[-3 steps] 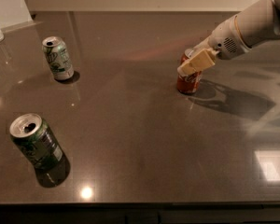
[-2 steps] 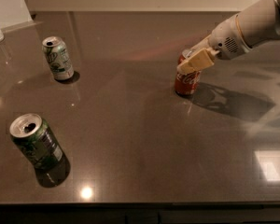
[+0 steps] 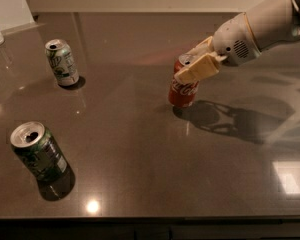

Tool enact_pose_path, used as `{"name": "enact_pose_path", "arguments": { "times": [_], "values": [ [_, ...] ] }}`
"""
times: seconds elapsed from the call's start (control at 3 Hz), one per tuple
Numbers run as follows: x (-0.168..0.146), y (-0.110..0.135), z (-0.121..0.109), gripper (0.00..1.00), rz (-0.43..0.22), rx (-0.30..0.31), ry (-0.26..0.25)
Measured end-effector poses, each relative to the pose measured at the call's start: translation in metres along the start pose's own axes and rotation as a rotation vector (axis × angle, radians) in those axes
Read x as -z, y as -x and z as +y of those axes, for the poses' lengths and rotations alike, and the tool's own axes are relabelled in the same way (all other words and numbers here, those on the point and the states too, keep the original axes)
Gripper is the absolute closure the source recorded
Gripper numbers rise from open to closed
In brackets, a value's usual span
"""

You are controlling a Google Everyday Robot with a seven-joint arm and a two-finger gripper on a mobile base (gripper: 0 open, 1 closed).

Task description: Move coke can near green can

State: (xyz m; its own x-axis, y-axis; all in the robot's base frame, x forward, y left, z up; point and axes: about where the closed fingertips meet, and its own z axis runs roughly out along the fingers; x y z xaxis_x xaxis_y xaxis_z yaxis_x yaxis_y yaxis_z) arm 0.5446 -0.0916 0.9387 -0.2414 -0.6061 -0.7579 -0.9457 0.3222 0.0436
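Gripper (image 3: 186,64) clasps coke can (image 3: 184,91), well apart from green can (image 3: 40,154), pale can (image 3: 63,63).

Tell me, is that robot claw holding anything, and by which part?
Yes. The gripper grips the red aluminium coke can around its upper end, just below the silver top.
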Motion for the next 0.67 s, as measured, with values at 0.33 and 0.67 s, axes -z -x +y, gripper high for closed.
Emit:
{"name": "enact_pose_path", "arguments": {
  "times": [0.33, 0.67],
  "values": [
    [-0.016, 0.03, 0.047, 1.0, -0.03, 0.107, 0.114],
    [-0.043, 0.05, 0.091, 1.0, -0.025, 0.213, 0.224]
  ]
}}
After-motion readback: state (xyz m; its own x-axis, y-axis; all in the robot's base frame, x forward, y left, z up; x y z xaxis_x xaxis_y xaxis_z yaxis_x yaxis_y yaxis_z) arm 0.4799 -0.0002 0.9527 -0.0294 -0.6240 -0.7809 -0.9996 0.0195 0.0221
